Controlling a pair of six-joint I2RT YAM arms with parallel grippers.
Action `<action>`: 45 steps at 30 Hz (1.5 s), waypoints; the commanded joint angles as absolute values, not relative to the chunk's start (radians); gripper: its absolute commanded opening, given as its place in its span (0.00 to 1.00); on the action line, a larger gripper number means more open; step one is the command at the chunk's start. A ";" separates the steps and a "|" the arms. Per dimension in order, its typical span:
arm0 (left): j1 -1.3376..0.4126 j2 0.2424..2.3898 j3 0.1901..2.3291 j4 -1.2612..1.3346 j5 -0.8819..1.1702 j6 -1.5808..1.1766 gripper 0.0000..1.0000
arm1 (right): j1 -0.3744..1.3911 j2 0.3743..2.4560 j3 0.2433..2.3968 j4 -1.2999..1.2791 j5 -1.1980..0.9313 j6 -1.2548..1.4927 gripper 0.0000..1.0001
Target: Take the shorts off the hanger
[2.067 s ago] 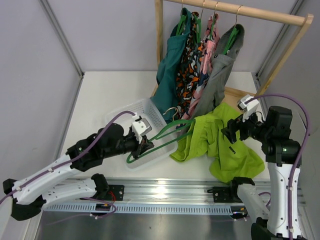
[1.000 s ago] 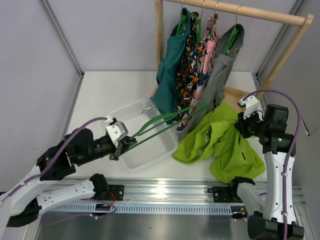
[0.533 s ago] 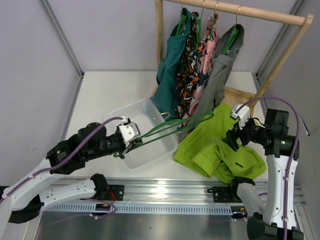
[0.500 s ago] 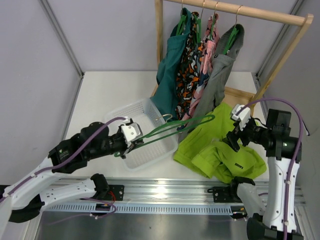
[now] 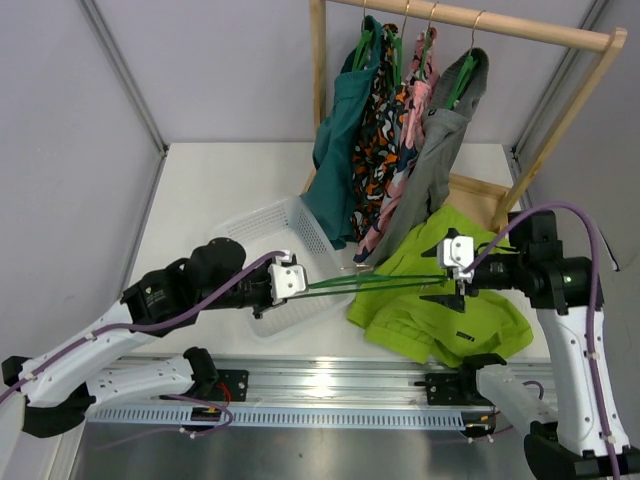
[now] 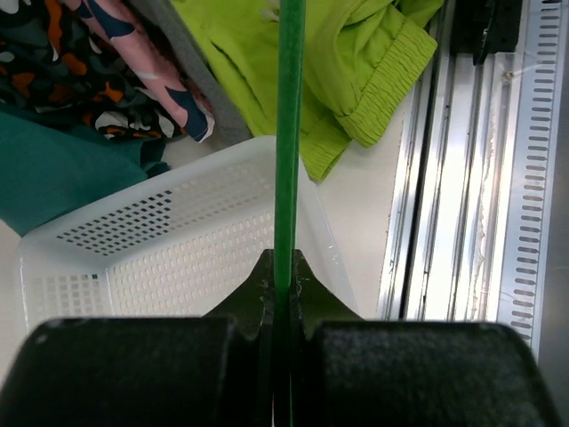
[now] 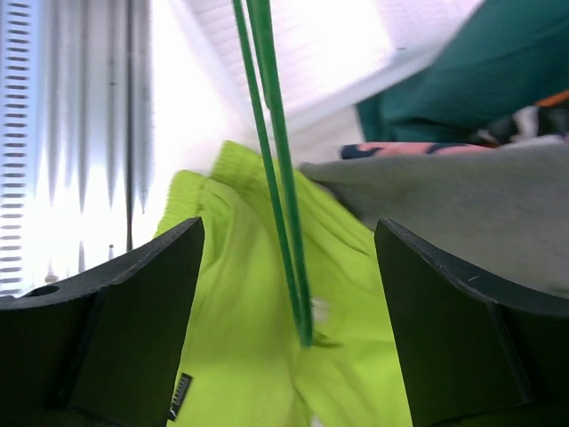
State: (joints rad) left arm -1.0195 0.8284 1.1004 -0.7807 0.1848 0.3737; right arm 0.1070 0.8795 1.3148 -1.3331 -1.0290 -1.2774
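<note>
Left hand (image 6: 283, 267) is clamped tight on the hanger (image 5: 370, 284), fingers pinched right on the thin green wire, and it's holding it out nearly level toward the right side. From the left wrist view the wire runs straight up the middle, passing over the near corner of the white plastic basket (image 5: 270, 225). Right hand (image 7: 289, 227) is spread wide, with the far end of the hanger sitting in the gap between its two fingers; neither finger looks to be touching the wire. The shorts (image 5: 440, 320) are in a crumpled lime heap on the counter (image 5: 220, 190), on the right side near the front edge, just under that end of the hanger and below the right hand. Their little dark label (image 5: 461, 333) faces up. In the right wrist view the tip of the wire meets the green fabric, but honestly can't tell if it's caught in it or just hovering above. Behind all that, the wooden rack (image 5: 480, 20) has the teal garment (image 5: 340, 130), a patterned one (image 5: 385, 120) and the grey one (image 5: 440, 140) hanging, the grey hem coming down close to the shorts.
</note>
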 commanded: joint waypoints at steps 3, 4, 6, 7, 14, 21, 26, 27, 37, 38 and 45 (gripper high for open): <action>-1.015 0.825 1.109 -0.706 0.291 0.422 0.00 | 0.186 0.914 1.276 -1.385 -1.026 -1.235 0.79; -1.015 0.827 1.108 -0.700 0.293 0.417 0.00 | 0.196 0.926 1.270 -1.387 -1.028 -1.233 0.77; -1.014 0.831 1.101 -0.675 0.299 0.417 0.00 | 0.230 0.937 1.252 -1.391 -1.034 -1.239 0.65; -1.015 0.833 1.100 -0.666 0.301 0.416 0.00 | 0.241 0.945 1.247 -1.400 -1.034 -1.244 0.53; -1.015 0.821 1.040 -0.560 0.282 0.440 0.00 | 0.253 0.898 1.244 -1.405 -1.034 -1.227 0.06; -1.014 0.691 0.988 -0.439 0.120 0.411 0.99 | 0.175 0.815 1.310 -1.339 -0.939 -1.014 0.00; -1.015 0.514 0.960 -0.341 0.006 0.397 0.99 | 0.035 0.746 1.374 -1.324 -0.957 -0.885 0.00; -1.015 0.494 0.956 -0.338 -0.027 0.390 0.99 | 0.022 0.741 1.385 -1.298 -0.956 -0.843 0.00; -1.014 0.399 0.717 -0.292 -0.133 0.348 0.99 | -0.172 0.773 1.687 -1.048 -0.854 -0.201 0.00; -1.015 0.402 0.680 -0.284 -0.146 0.348 0.99 | -0.182 0.772 1.704 -1.034 -0.813 -0.169 0.00; -1.014 0.407 0.612 -0.232 -0.169 0.348 0.99 | -0.262 0.701 1.704 -0.982 -0.531 -0.041 0.00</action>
